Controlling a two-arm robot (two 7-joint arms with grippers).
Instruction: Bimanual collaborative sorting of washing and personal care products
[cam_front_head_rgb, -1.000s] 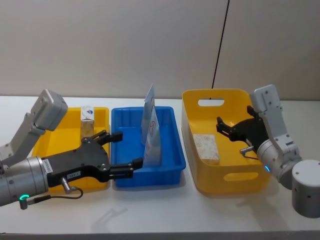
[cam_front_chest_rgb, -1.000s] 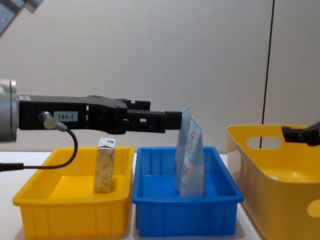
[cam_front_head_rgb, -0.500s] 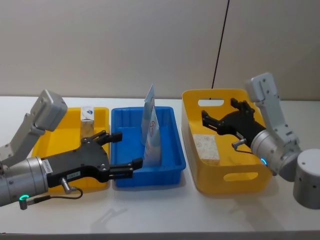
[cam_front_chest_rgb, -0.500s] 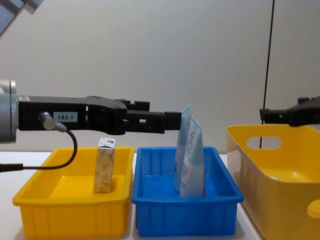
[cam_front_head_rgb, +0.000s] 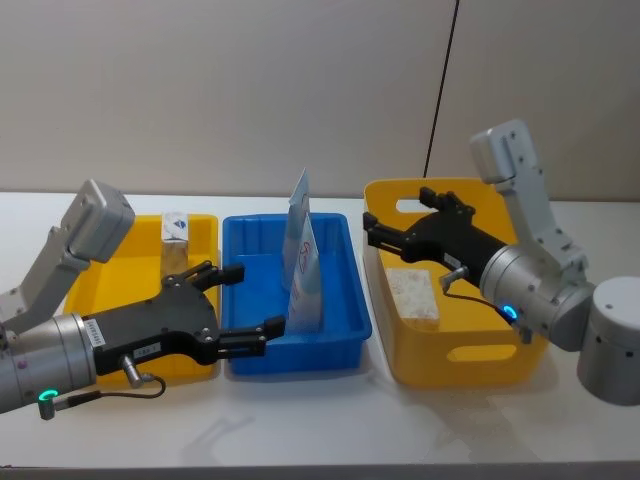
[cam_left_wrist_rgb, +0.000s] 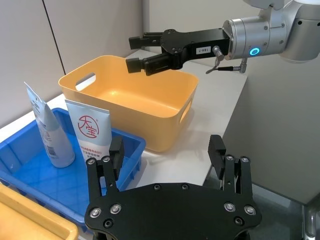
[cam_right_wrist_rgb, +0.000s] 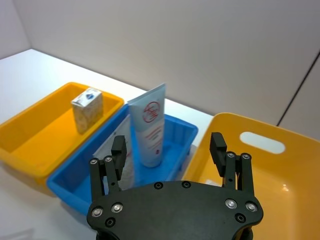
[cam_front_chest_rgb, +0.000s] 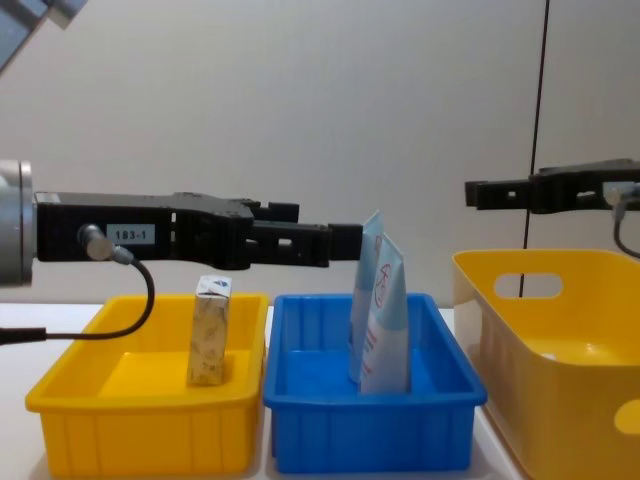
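White surface (cam_front_head_rgb: 300, 425) carries three containers. The right tool (cam_front_head_rgb: 395, 214), released and empty, has risen from the yellow bin (cam_front_head_rgb: 470, 355) and swung left, leaving a carton (cam_front_head_rgb: 412, 293) inside, unsorted. The left tool (cam_front_head_rgb: 255, 298) stays spread near the tubes (cam_front_head_rgb: 305, 270) in the blue tray (cam_front_head_rgb: 345, 322).

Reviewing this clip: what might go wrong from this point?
1. The open left gripper hovers level with the tops of the tubes in the blue tray; a sideways move could topple them.
2. The open right gripper points toward that tray from above the yellow basket; the grippers might collide.
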